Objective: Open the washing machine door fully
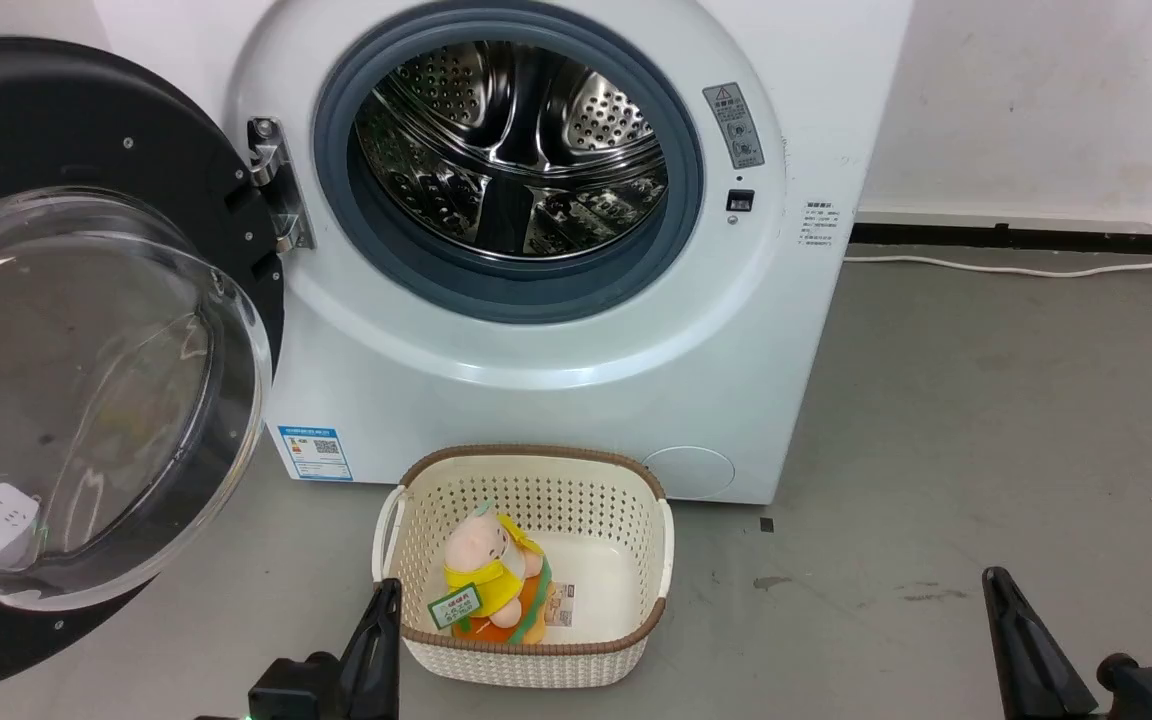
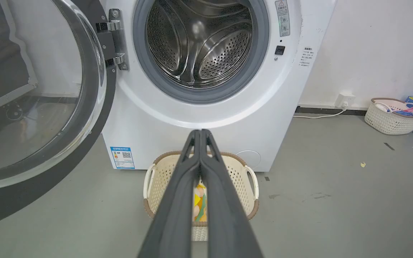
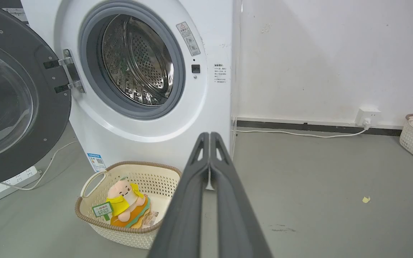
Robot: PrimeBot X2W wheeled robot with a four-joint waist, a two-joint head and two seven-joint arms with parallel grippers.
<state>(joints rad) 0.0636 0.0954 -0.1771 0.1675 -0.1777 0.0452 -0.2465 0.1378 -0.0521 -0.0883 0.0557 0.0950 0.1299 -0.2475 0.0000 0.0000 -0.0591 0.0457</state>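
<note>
Both pincers are pinched fully closed with nothing between the fingers: the left gripper (image 2: pixel 200 133) has its two dark fingers pressed flat together and points at the lower front of the washing machine (image 1: pixel 556 400), and the right gripper (image 3: pixel 209 135) looks the same, aimed more at the machine's right corner. Neither one touches anything, and both hang low and well apart from the washing machine door (image 1: pixel 86 380). The door is swung out on its hinge (image 1: pixel 276 185) to the left of the opening, with its glass bowl side facing back toward the robot and the steel drum (image 1: pixel 511 150) completely exposed. So my read is that the opening step is basically at its tail end, maybe already done. I can't tell from these angles whether the hinge has any travel left. If it does, the next move is probably a job for the left arm, since that's the side the door is on: lift the closed fingers and nudge the black rim or the inner face further out, away from the drum. It would need to push gently, because glossy plastic and curved glass look slippery. It'd also need to clear the cream basket (image 1: pixel 536 455) with the plush toy (image 1: pixel 491 580), which sits on the floor right in front of the machine and just ahead of the left fingers.
</note>
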